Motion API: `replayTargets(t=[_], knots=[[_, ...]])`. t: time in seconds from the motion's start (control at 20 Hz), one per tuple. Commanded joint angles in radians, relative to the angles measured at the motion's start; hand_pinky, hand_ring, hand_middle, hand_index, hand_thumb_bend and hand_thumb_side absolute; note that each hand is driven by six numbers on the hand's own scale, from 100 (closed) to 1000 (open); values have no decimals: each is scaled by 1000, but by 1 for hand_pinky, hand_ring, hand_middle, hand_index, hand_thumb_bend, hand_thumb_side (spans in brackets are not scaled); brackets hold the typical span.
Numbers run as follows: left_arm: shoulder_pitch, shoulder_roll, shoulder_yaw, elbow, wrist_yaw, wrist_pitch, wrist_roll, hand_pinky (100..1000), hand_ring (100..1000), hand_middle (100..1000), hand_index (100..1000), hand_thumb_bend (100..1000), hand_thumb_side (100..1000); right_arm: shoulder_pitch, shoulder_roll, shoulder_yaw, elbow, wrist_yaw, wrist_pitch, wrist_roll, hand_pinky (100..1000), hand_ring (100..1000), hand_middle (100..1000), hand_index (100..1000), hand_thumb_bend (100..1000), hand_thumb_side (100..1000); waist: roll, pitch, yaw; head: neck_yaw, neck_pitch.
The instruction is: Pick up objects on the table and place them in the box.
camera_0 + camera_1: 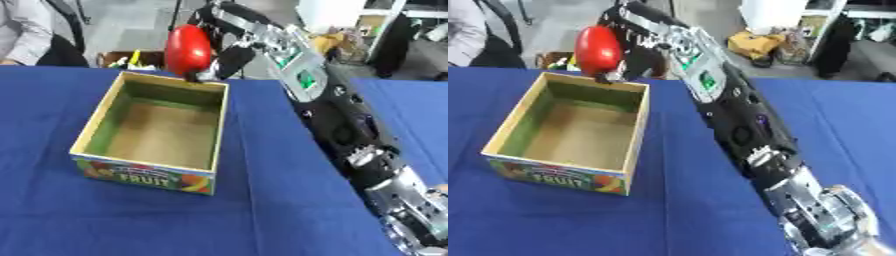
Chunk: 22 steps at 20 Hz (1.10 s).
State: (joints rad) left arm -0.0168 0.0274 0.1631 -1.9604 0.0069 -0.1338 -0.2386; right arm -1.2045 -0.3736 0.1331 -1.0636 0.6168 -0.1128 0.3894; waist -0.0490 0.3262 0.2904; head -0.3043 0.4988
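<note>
Hanging above the far rim of the box, a red rounded object (smooth and glossy, taller than wide) is held by the right hand. The object is seen on the left side of the hand, with dark fingers curled against its right flank and lower end; a fingertip is seen just under it, close to the box's far edge. Whether the thumb is wrapped behind the object cannot be told, as that side is hidden. The object is not touching the box floor and is lifted clear of the blue tablecloth.

The box is an open cardboard one, with green inner walls, a brown bottom and a printed front panel bearing the word FRUIT among pictured fruit. Nothing is seen lying inside it. It is set on the blue cloth, left of the arm.

The right arm (black, with silver joints and a green-lit panel) is stretched from the lower right corner diagonally up to the hand. The left hand is not shown in either view.
</note>
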Motion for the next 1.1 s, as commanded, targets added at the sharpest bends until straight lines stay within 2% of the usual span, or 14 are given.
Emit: replayTargets(t=[0.05, 0.3, 0.7, 1.1], knots=[[-3, 18, -6, -17, 4, -1, -1, 405, 355, 460, 575, 100, 820, -26, 27, -20, 9, 65, 5, -44, 434, 496, 269, 379, 100, 193, 9, -24, 4, -8, -13], [-3, 20, -5, -16, 5, -2, 0, 405, 355, 460, 574, 100, 819, -12, 59, -23, 26, 173, -7, -89, 437, 506, 276, 374, 100, 259, 9, -28, 6, -15, -25], [-8, 21, -6, -15, 7, 1, -2, 406, 354, 460, 573, 100, 818, -7, 98, 15, 57, 479, -84, -170, 443, 532, 295, 339, 100, 410, 3, -27, 19, -72, -22], [-14, 19, -8, -18, 7, 4, -3, 406, 354, 460, 573, 100, 817, -4, 114, 43, 80, 646, -161, -153, 454, 558, 300, 340, 100, 488, -1, -22, 28, -109, -29]])
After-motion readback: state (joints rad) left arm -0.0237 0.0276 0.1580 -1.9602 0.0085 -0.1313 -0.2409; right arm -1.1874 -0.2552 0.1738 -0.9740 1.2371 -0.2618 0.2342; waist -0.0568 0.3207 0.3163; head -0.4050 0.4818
